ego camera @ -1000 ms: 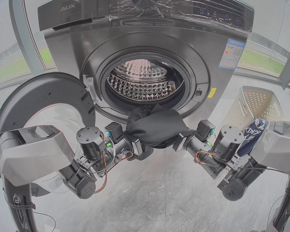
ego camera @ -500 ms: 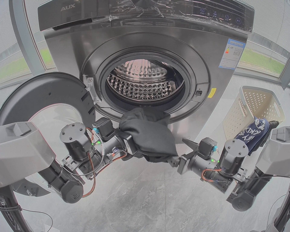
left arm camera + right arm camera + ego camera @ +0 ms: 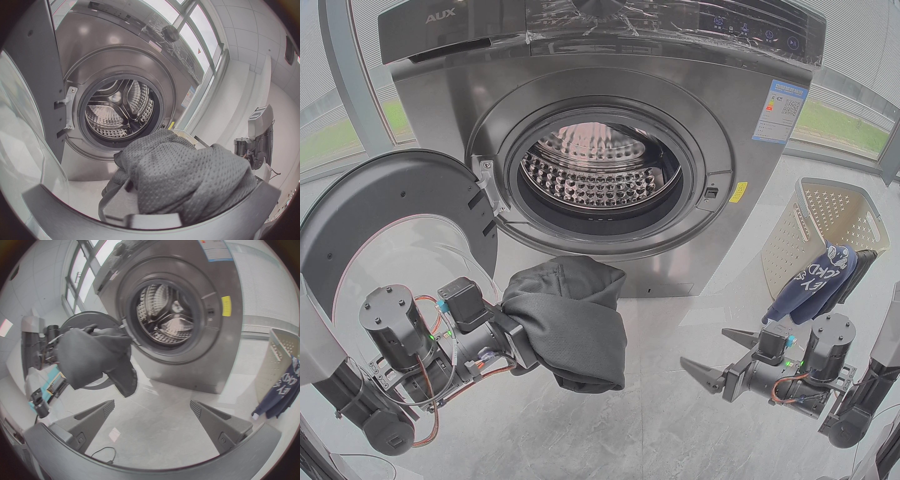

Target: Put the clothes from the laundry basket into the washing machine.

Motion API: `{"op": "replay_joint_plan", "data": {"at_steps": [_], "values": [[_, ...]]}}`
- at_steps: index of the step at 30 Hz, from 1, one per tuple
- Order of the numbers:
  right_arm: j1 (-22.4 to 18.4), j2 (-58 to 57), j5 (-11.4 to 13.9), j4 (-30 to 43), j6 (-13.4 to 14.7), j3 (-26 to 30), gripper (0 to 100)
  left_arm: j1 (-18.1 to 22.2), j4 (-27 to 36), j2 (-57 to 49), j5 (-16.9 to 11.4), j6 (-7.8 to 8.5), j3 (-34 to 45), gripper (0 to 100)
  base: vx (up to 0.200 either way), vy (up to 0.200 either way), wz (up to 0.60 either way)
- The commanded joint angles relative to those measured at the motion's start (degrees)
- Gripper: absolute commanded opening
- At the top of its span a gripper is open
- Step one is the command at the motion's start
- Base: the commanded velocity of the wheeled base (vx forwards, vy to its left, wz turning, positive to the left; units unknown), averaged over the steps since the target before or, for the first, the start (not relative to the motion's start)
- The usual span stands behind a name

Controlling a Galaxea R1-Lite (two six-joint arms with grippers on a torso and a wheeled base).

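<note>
Pulled back: left end effector (image 3: 519,340) under one garment (image 3: 569,319), grip unclear; right end effector (image 3: 705,347) open, empty.

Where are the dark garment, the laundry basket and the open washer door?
dark garment (image 3: 569,319): head view, middle of the hanging cloth.
laundry basket (image 3: 837,215): head view, its perforated inner wall.
washer door (image 3: 394,190): head view, its dark outer ring.

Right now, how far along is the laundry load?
Done: the washer door is swung open; the visible part of the drum holds no clothes. In hand: a dark grey garment drapes over the left gripper, outside and below the opening. The right gripper is empty, fingers apart. Left: load that garment, then the navy garment hanging over the laundry basket rim.
</note>
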Motion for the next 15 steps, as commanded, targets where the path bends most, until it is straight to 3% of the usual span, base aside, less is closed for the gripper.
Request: {"op": "replay_joint_plan", "data": {"at_steps": [1,10,15], "values": [[-4.43,-0.66,-1.15,0.01,-0.47,0.4,100,-0.19,-0.03,-1.95,-0.06,0.29,1.16,0,0.0,0.0,0.0],[-4.34,1.45,-1.32,-0.08,0.14,0.31,100,-2.3,-0.03,-1.07,0.29,0.73,1.51,0,0.0,0.0,0.0],[-4.25,1.45,-1.94,-0.08,0.14,0.31,100,-2.3,-0.03,-0.1,0.2,0.91,1.51,0,0.2,0.0,0.0]]}}
